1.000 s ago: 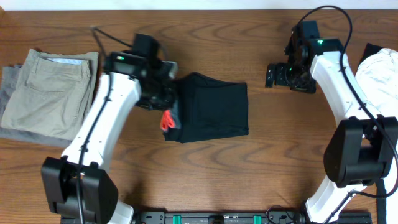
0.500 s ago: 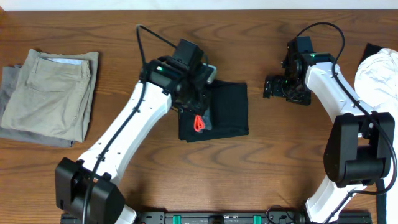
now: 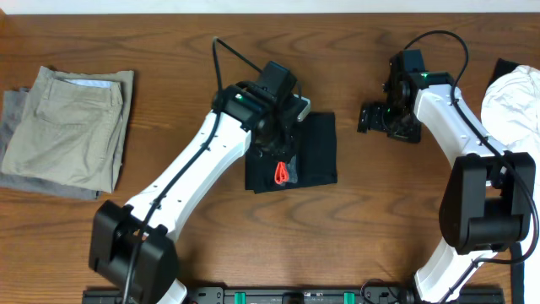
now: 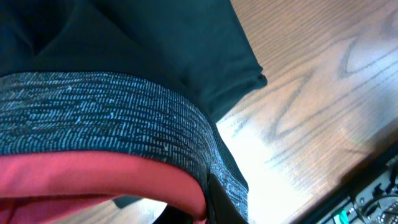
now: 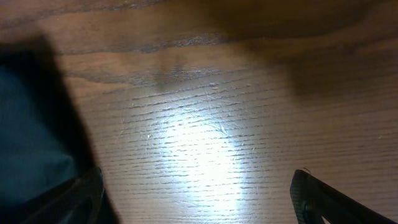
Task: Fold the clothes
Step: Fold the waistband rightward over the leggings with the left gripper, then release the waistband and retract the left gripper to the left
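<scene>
The likeliest fault from here is a fold that comes undone. The left jaws are clenched on the grey waistband (image 4: 93,112) of the black pants (image 3: 316,148), and nothing pins the rest of the cloth. A pull across the bench (image 3: 169,51) could therefore drag the lower layers along and bunch them. The pinch also looks shallow, close to the red-orange edge (image 3: 281,173), so the stretchy band might slip free partway through the move and drop crooked.

The pants lie as a folded block at the middle of the bench. The left jaws sit roughly over its middle, and the gathered band hangs from them toward 6 o'clock. The right jaws stand spread and empty over bare wood at 3 o'clock of the block, near it but apart, too far off to steady it
</scene>
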You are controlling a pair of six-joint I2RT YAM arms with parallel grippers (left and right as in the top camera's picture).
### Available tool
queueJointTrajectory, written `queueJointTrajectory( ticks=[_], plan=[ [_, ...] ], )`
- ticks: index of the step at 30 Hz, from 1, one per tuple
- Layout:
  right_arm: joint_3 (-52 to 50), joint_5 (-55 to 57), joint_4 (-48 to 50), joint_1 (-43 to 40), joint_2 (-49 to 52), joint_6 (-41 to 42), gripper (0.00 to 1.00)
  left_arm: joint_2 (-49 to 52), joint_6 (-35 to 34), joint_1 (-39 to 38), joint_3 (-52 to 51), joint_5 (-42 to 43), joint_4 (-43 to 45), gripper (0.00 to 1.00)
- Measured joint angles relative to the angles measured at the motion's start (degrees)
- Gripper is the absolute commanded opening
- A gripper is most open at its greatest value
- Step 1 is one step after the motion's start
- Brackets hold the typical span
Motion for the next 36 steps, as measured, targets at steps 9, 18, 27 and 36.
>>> queueJointTrajectory(
  ticks=[9, 18, 27, 36],
  plan=[
    [0.0, 0.0, -0.1, 0.0, 0.0, 0.1, 0.90, 3.3, -0.1, -0.5, 0.0, 0.0, 6.3, 0.10],
    [0.0, 0.0, -0.9, 0.0, 0.0, 0.1, 0.89, 4.9, 0.1, -0.5, 0.0, 0.0, 9.3, 0.17],
    [0.0, -1.4, -1.5, 0.0, 0.0, 0.2, 0.89, 4.0, 0.2, -0.4, 0.0, -0.3, 8.3, 0.27],
    [4.6, -6.9, -4.3, 1.6, -0.9, -2.8, 0.86, -9.1, -9.2, 11.2, 0.2, -9.4, 2.3, 0.79]
  ],
)
